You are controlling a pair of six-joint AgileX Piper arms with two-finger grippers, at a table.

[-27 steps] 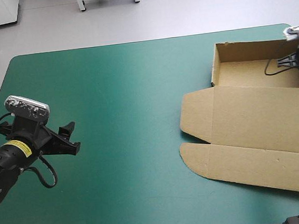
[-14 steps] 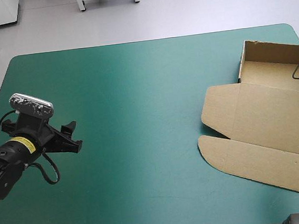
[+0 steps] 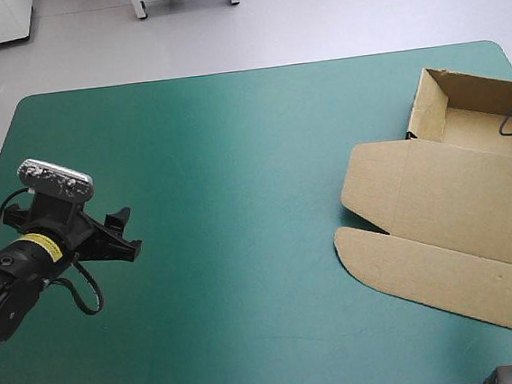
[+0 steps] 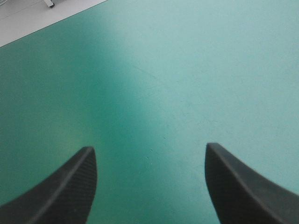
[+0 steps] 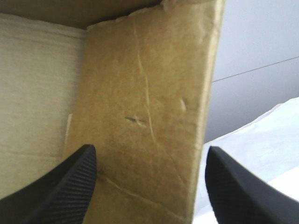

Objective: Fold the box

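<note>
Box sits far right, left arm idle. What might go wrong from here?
1. The box lies at the right edge of the table; a push may slide it off.
2. The right gripper is open at a raised wall; closing may crease it.
3. The left gripper, open, hangs too far away to steady it.

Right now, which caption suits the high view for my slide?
Open brown box, lid flat, at the right edge of the teal-green cover; open left gripper hovers far to its left.
</note>
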